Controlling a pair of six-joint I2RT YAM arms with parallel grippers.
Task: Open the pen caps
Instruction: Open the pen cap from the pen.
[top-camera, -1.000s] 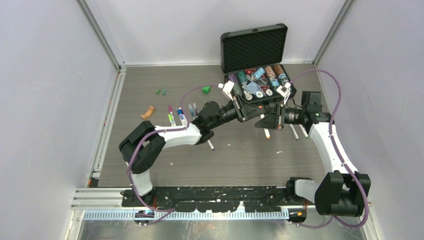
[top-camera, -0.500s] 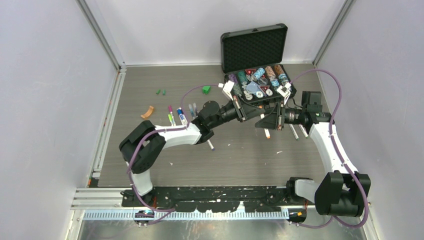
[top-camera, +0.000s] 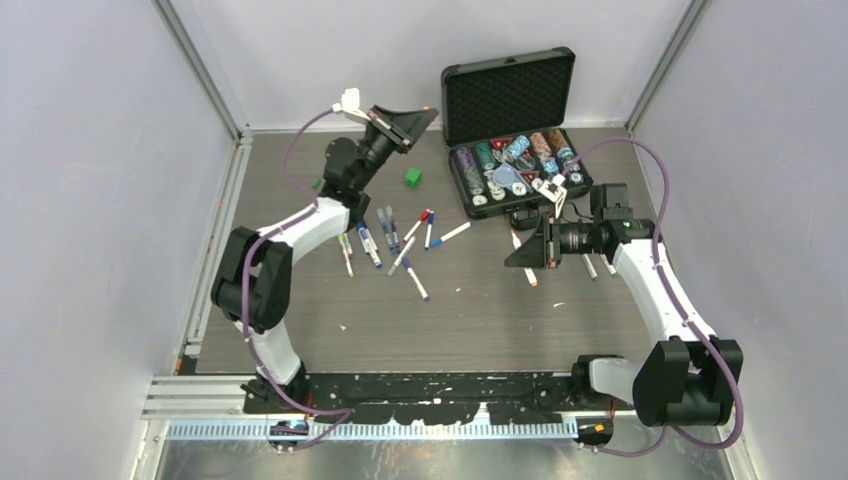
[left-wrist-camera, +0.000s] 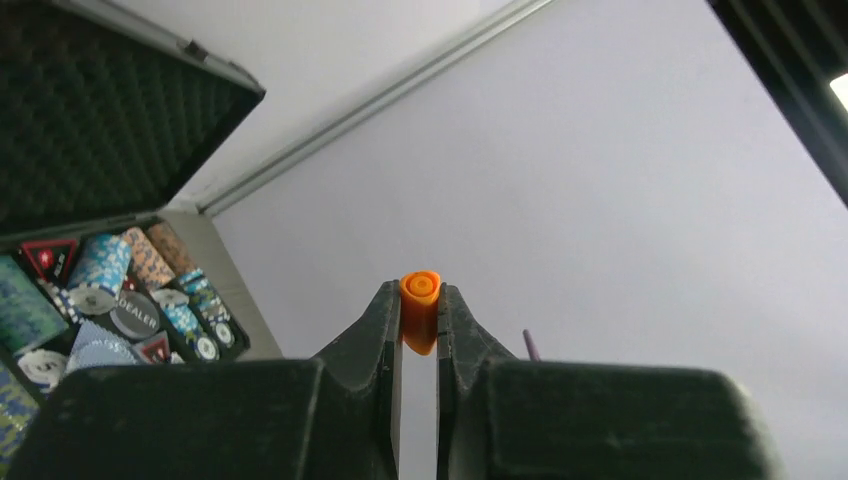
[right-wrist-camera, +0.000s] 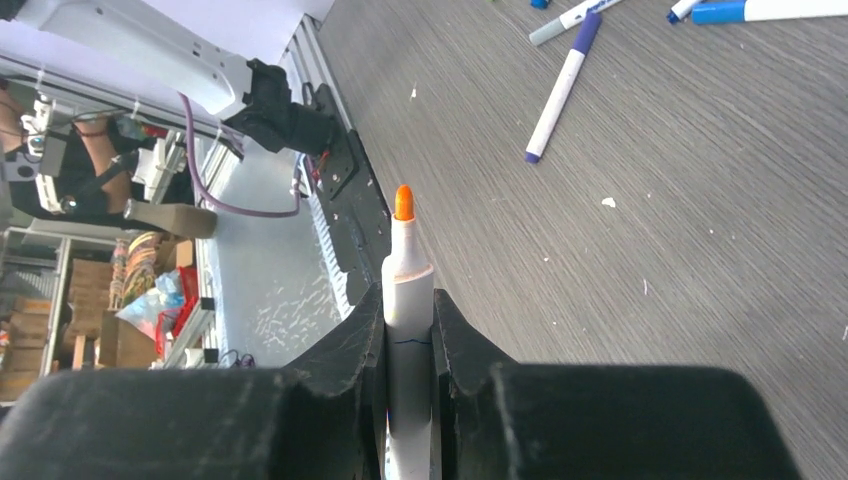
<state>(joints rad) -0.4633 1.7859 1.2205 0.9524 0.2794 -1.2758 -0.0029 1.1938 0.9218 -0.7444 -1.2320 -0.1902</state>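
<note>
The grey wood-grain tabletop (top-camera: 480, 310) carries a black foam-lined case (top-camera: 508, 95) of round chips. Slim white pens (top-camera: 402, 255) lie scattered to its left. The right claw (right-wrist-camera: 408, 300) clamps an orange-tipped pen (right-wrist-camera: 405, 260), bare-nibbed. The left claw (left-wrist-camera: 419, 300), raised near the back wall, pinches a small ribbed orange cap (left-wrist-camera: 421, 315).

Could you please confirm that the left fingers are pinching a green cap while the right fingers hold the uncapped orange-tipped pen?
Not quite. The cap pinched by the left fingers is orange, not green, as the left wrist view shows. The rest stands: the right fingers hold the uncapped orange-tipped pen.
</note>
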